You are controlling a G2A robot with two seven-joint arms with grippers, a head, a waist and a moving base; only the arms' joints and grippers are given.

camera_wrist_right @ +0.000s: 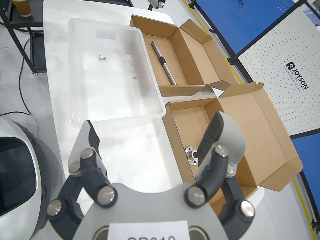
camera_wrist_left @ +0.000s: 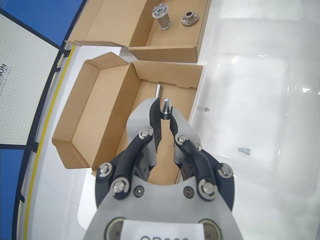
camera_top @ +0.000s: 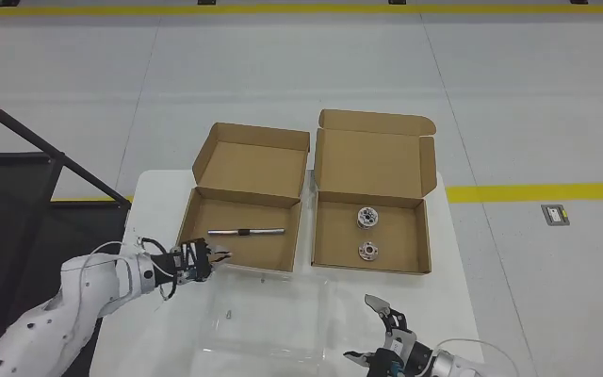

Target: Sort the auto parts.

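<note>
Silver bolt (camera_wrist_left: 166, 106) in my left pincer (camera_wrist_left: 164, 116), threads outward, over left box (camera_wrist_left: 82, 116) edge. Steel rod (camera_top: 246, 231) flat inside. Toothed hub (camera_wrist_left: 161, 17), flanged hub (camera_wrist_left: 190, 19) in right box (camera_wrist_left: 120, 13). Small bolt (camera_wrist_left: 244, 150) loose in clear tray (camera_wrist_left: 250, 88).

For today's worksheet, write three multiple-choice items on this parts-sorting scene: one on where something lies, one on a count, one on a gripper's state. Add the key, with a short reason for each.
1. Where does the metal rod lie?
A. in the clear tray
B. in the left box
C. on the bare table

2. How many round metal parts lie in the right box?
A. one
B. four
C. two

3. What is the state of the left gripper?
A. shut on a bolt
B. open and empty
C. shut on the rod

Key:
1 B, the rod rests on that box's floor.
2 C, two parts sit apart on its floor.
3 A, the bolt stands clamped between the gripper's fingers.
</note>
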